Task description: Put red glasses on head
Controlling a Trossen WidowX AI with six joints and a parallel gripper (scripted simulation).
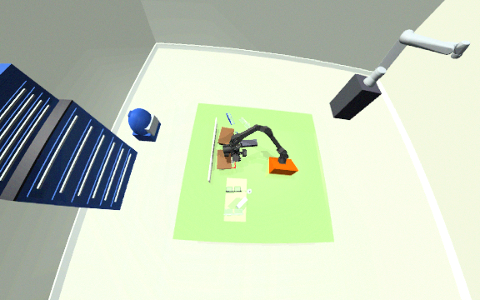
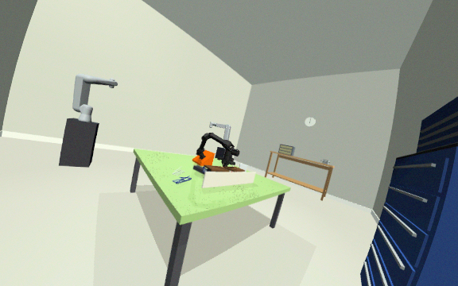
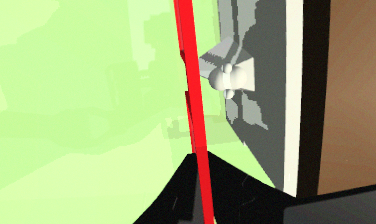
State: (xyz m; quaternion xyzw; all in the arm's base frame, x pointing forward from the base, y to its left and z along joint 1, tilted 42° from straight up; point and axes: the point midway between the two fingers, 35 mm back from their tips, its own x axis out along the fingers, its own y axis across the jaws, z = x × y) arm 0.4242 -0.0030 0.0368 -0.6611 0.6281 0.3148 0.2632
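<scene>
The red glasses (image 3: 193,75) (image 1: 235,166) are gripped in my gripper (image 3: 198,161) (image 1: 237,158), which is shut on them. In the wrist view they run as a long, nearly upright red bar, seen edge-on. A small white display head (image 3: 230,77) with a protruding nose and ears shows just right of the glasses, in front of a grey surface. The glasses look apart from it. No blue tag can be made out, so I cannot tell which head this is. The other head is not discernible. In the exterior view the gripper is too small to show the glasses.
Brown-topped boxes (image 1: 226,135) (image 1: 223,160) (image 3: 359,100) stand beside the arm, with a long white panel (image 1: 212,152) (image 2: 229,179) behind them. A dark block (image 1: 250,142) lies near the gripper. Blue glasses (image 1: 230,118) (image 2: 182,179) lie at one side; a beige mat (image 1: 236,182) holds other items.
</scene>
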